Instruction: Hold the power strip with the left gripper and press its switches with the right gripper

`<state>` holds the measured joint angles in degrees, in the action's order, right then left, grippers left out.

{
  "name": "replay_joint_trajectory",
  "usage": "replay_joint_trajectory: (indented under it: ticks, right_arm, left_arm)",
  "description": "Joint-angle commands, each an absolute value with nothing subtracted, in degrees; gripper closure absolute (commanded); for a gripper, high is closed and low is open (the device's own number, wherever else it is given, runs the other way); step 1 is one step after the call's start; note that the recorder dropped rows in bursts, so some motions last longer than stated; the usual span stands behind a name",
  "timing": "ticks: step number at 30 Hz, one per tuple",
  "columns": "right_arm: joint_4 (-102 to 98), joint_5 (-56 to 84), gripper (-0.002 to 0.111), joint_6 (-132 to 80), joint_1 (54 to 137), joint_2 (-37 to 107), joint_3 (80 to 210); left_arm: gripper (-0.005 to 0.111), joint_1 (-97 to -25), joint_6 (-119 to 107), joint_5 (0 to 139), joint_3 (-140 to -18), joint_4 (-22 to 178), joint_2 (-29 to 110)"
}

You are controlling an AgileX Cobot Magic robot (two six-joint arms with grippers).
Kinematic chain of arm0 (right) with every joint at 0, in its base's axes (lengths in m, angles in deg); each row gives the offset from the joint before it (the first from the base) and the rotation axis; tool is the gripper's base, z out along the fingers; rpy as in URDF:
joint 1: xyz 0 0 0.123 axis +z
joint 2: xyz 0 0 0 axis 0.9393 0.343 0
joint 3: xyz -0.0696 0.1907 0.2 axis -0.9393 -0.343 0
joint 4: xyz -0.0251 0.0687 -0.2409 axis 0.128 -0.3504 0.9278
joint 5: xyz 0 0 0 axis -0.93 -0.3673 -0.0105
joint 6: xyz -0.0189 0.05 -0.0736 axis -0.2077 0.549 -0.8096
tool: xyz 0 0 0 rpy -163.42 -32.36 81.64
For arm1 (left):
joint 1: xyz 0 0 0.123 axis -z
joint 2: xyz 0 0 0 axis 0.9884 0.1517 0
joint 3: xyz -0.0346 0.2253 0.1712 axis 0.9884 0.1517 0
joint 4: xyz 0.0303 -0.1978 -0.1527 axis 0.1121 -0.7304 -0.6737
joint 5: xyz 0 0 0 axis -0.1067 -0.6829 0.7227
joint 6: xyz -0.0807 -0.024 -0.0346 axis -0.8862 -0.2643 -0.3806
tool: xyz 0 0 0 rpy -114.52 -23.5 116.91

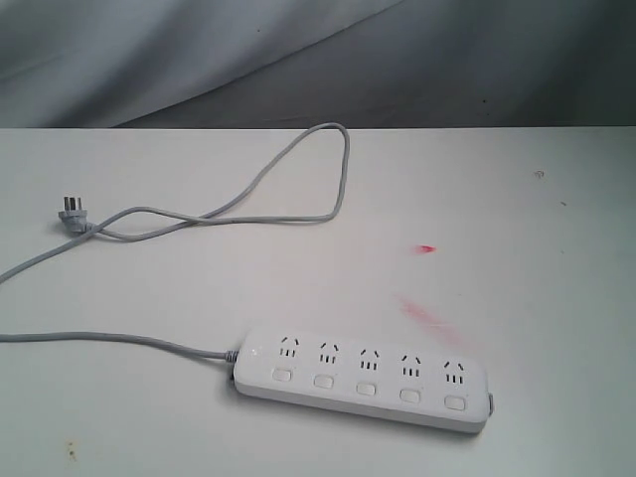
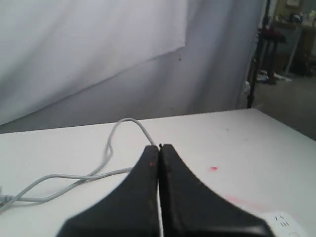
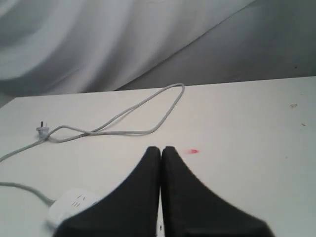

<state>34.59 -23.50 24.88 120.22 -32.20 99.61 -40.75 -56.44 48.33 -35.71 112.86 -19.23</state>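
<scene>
The power strip (image 1: 363,376) lies flat on the white table (image 1: 537,278) toward 5 o'clock. Its five switches (image 1: 366,389) line the near edge, and its cord (image 1: 347,159) loops up to 12 o'clock. The left gripper (image 2: 159,146) and the right gripper (image 3: 161,148) each have their fingers pressed together, gripping nothing.

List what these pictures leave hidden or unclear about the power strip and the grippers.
1. Exterior view: both grippers outside the frame; cord cut by the left edge.
2. Left wrist view: shut left gripper covers all but a corner of the power strip.
3. Right wrist view: shut right gripper covers all but one end.
4. Exterior view: switches too small to tell on from off.
</scene>
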Motion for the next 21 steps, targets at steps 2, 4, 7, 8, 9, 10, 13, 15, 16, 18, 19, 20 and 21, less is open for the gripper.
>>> replay_joint_trajectory:
  ticks: [2, 4, 7, 8, 9, 10, 13, 15, 16, 18, 19, 20, 21]
  right_arm:
    - [52.1, -18.8, 0.108, 47.7, 120.0, -32.5, 90.9]
    - [59.4, -17.8, 0.108, 56.0, 120.0, -32.5, 87.1]
    - [68.4, -17.5, 0.108, 65.3, 120.0, -32.5, 83.3]
    - [69.5, -17.5, 0.108, 66.3, 120.0, -32.5, 82.6]
    - [70.5, -17.6, 0.108, 66.5, 120.0, -32.5, 82.1]
    - [71.2, -17.6, 0.108, 66.5, 120.0, -32.5, 81.6]
    - [71.5, -17.6, 0.108, 66.5, 120.0, -32.5, 81.1]
    - [71.6, -17.6, 0.108, 66.3, 120.0, -32.5, 81.1]
    - [71.6, -17.7, 0.108, 65.7, 120.0, -32.5, 81.1]
    - [71.6, -17.8, 0.108, 63.9, 120.0, -32.5, 81.1]
    - [71.6, -18.0, 0.108, 63.4, 120.0, -32.5, 81.1]
    - [71.6, -18.3, 0.108, 63.4, 120.0, -32.5, 81.1]
    - [71.6, -18.7, 0.108, 63.4, 120.0, -32.5, 81.1]
  left_arm:
    - [0.107, -40.7, -77.5, 36.3, -35.2, 126.6, -27.9]
    - [0.107, -40.7, -80.1, 34.5, -35.2, 128.1, -29.1]
    - [0.107, -40.7, -80.2, 38.1, -34.2, 128.2, -29.1]
    - [0.107, -40.7, -80.1, 40.2, -33.3, 128.2, -29.1]
    - [0.107, -40.7, -80.1, 42.9, -32.1, 129.1, -29.1]
    - [0.107, -40.7, -80.3, 45.4, -29.9, 130.1, -28.5]
    - [0.107, -40.7, -83.4, 48.8, -24.9, 133.6, -26.6]
    - [0.107, -40.7, -85.1, 48.5, -22.7, 134.1, -26.2]
    - [0.107, -40.7, -85.2, 48.5, -21.7, 134.1, -26.3]
    - [0.107, -40.7, -85.2, 48.5, -20.4, 134.1, -26.3]
    - [0.107, -40.7, -85.2, 48.5, -19.8, 134.1, -26.3]
    - [0.107, -40.7, -85.2, 48.5, -19.5, 134.1, -26.4]
    - [0.107, -40.7, -85.2, 48.7, -19.2, 134.1, -26.4]
